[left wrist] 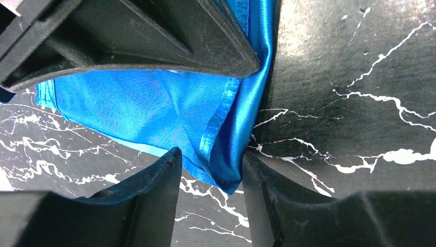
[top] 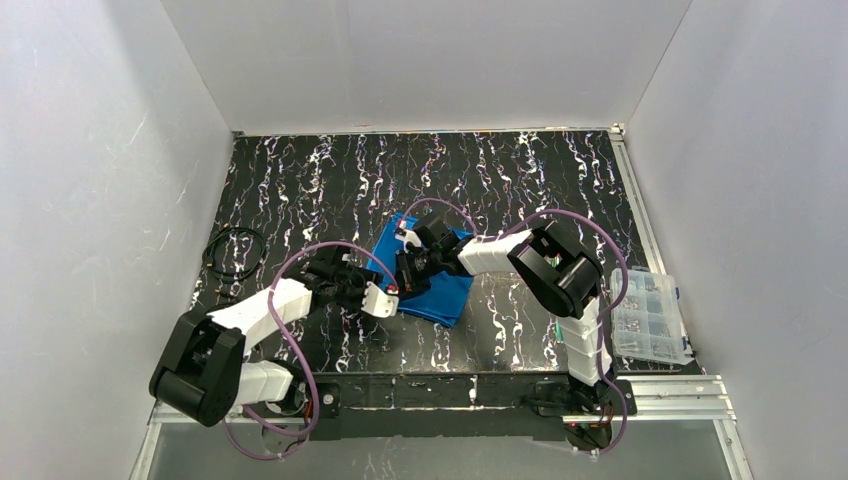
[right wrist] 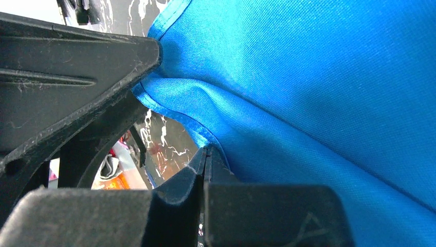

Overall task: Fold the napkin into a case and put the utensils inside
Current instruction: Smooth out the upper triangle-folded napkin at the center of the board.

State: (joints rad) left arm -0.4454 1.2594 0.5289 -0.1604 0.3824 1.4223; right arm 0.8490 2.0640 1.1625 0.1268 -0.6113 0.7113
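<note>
The left hand [left wrist: 211, 155] stands with its fingers apart. The pointed corner of the napkin [left wrist: 154, 108] pokes into the gap between them — nothing there is clamped. From that corner the blue cloth widens away from the hand, its doubled, hemmed edge running straight out ahead along the hand's line of reach.

Seen from above, the cloth lies to the right of this hand on the dark worktop [top: 330, 180], which has the napkin's near-left edge at its tips.

The right hand [right wrist: 205, 154] is squeezed together on the hem, with a fold of cloth puckered just above its tips. From above it sits over the cloth's left part, just beyond the left hand.

Both hands are at the cloth, but only the right has hold of it — the next fold, I judge, turns on the left closing over that corner. The utensils, it seems, show only as bits of green by the right arm, to the right of the napkin.
</note>
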